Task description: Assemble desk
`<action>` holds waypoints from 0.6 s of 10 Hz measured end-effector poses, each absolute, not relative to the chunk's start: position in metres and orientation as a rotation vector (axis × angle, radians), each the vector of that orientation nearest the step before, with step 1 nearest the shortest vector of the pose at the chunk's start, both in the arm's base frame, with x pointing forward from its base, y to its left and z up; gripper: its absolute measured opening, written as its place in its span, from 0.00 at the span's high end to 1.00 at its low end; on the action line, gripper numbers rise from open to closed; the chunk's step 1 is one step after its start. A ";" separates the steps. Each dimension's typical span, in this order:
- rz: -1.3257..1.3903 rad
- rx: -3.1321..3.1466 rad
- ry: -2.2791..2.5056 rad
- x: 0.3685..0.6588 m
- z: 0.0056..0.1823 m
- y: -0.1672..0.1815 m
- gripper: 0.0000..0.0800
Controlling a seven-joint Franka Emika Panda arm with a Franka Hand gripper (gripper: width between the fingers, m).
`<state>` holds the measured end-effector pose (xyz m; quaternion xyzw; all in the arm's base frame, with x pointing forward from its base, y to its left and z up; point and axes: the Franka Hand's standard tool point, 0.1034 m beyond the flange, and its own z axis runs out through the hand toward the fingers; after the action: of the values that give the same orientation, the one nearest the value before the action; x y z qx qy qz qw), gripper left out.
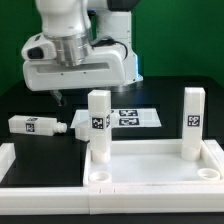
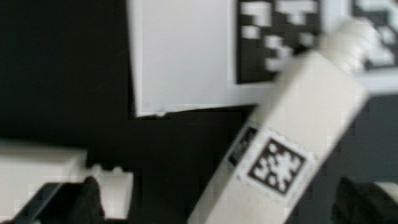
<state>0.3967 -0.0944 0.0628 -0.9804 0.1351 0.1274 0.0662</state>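
While claw (image 2: 217, 200) hangs wide open and empty, loose leg (image 2: 294, 130) lies below between fingers (image 2: 57, 206).

My arm (image 1: 62, 12) hung in from above, and my wrist (image 1: 68, 42) stood nearly upright over my gripper (image 1: 70, 97), which pointed straight down. The broad white housing (image 1: 85, 68) just above my fingers lay level. My jaws stood spread wide and gripped nothing. In the wrist view only my dark fingertips (image 2: 63, 205) showed, one at either edge, well apart from each other.
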 end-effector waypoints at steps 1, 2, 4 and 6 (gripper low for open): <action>0.366 -2.866 0.602 0.404 0.063 -0.103 0.19; 0.375 -2.784 0.749 0.402 0.061 -0.103 0.19; 0.392 -2.771 0.835 0.404 0.061 -0.097 0.19; 0.408 -2.738 0.836 0.404 0.060 -0.097 0.19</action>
<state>0.4043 -0.0974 0.0603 -0.9395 0.2868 0.1401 0.1246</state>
